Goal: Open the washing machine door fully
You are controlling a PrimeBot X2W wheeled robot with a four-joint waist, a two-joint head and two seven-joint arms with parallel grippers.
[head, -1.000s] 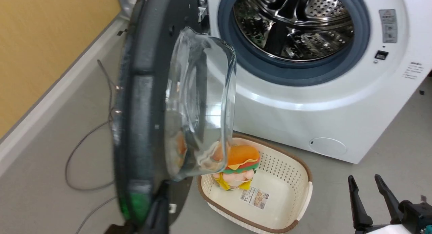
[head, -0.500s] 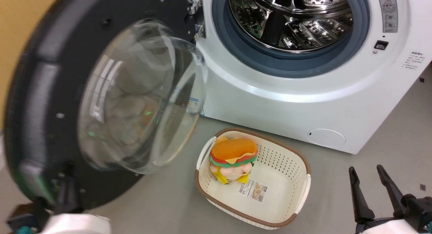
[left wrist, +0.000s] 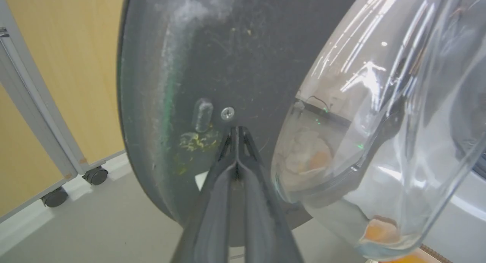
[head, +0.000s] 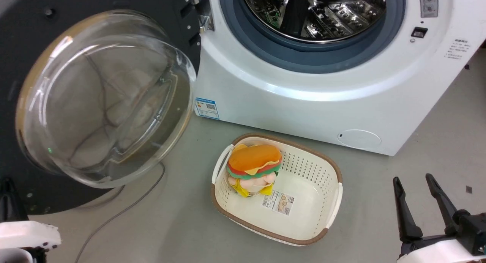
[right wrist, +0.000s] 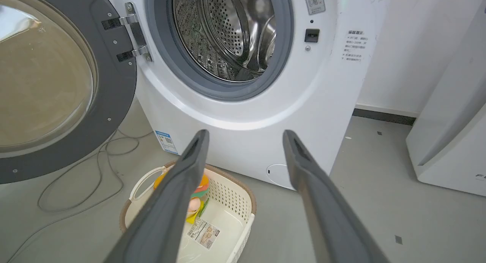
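Round glossy black washing machine door (head: 102, 100), glass-centred, swung wide to the left of its big white front-loading washing machine (head: 303, 103).
I judge it stiff and weighty on its hinge, the clear bowl slick and breakable — best pushed at the black rim, far from that hinge. My left gripper (left wrist: 235, 134) is pinched shut, tips against that rim; my right gripper (head: 413, 178) gapes empty. One door, one machine — plus one cream perforated plastic basket (head: 339, 202) holding one plush burger (head: 254, 162).
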